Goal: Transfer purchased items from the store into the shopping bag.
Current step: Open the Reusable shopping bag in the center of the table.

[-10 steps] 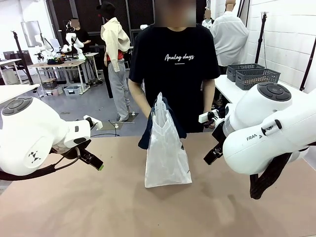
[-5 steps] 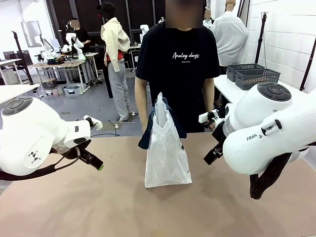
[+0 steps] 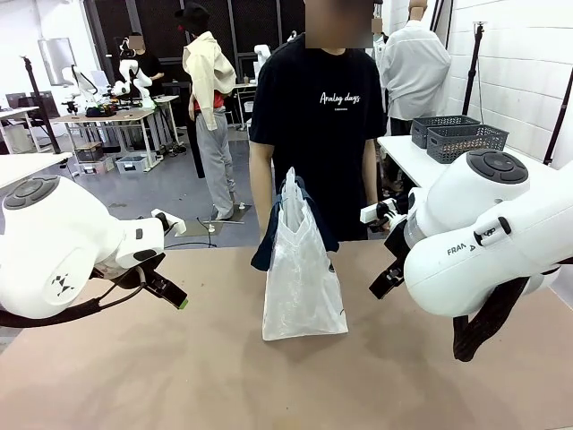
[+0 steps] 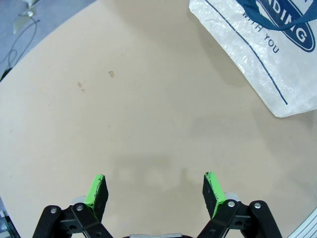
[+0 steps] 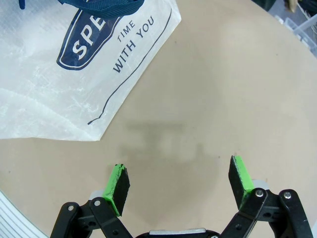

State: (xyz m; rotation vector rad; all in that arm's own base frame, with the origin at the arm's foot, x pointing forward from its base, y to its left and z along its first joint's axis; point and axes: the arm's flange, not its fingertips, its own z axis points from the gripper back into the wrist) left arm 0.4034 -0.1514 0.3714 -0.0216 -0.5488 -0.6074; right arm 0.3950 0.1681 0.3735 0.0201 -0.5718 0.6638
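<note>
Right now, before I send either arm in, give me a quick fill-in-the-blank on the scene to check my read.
Both the left claw and the right claw are ____ and hold nothing.
The shopping bag stands ____ on the table.
Its strap handles are ____ in colour.
Missing words: open; upright; navy blue.

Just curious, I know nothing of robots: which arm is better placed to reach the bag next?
Probably the right: the right claw, open, hangs nearer the bag than the left claw, also open.
</note>
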